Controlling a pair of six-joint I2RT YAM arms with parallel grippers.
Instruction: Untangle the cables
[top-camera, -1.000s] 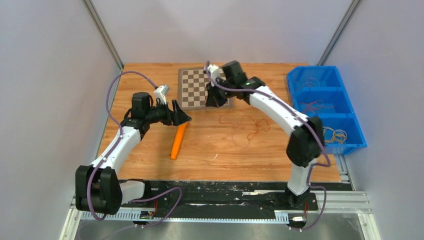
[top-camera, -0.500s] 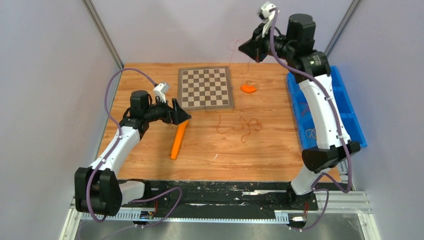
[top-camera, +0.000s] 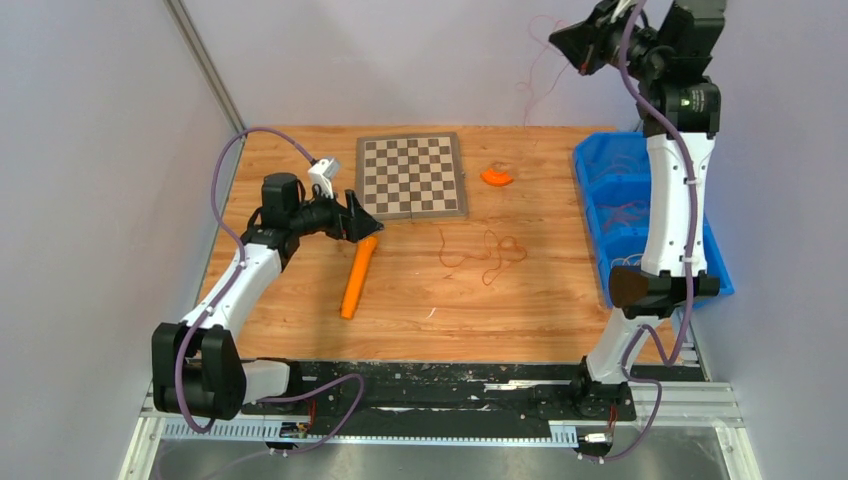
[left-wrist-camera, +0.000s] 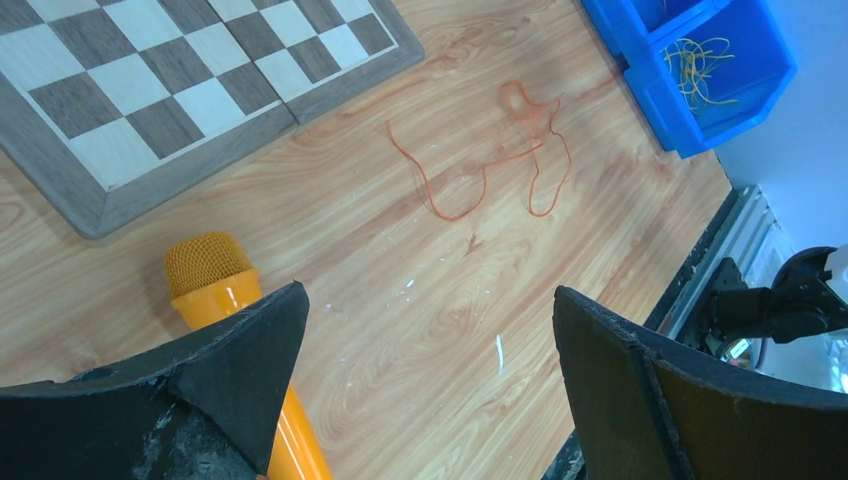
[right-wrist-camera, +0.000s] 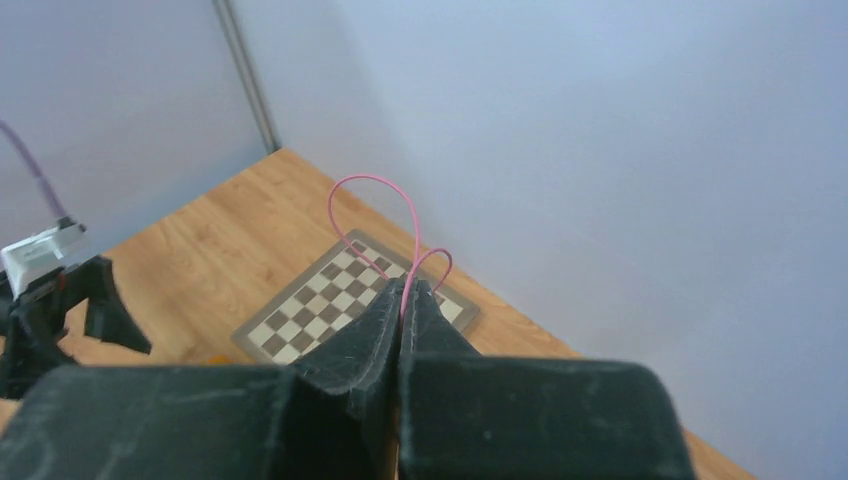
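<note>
A thin reddish-brown cable (top-camera: 485, 255) lies in loose loops on the wooden table, right of centre; it also shows in the left wrist view (left-wrist-camera: 480, 165). My right gripper (top-camera: 572, 42) is raised high at the back right, shut on a thin pink-red cable (right-wrist-camera: 400, 215) whose loops stick out past the fingertips. That cable hangs as a faint strand (top-camera: 528, 88) in front of the back wall. My left gripper (top-camera: 368, 226) is open and empty, low over the table beside the orange stick (top-camera: 357, 282). In its wrist view (left-wrist-camera: 428, 300) the jaws stand wide apart.
A chessboard (top-camera: 412, 176) lies at the back centre. A small orange lump (top-camera: 496, 177) sits right of it. Blue bins (top-camera: 600, 170) along the right edge hold more thin cables, yellow ones in the near bin (left-wrist-camera: 695, 62).
My right arm has swung up from the chessboard to high at the back right, lifting one cable clear of the tangle. The left arm has barely moved.
</note>
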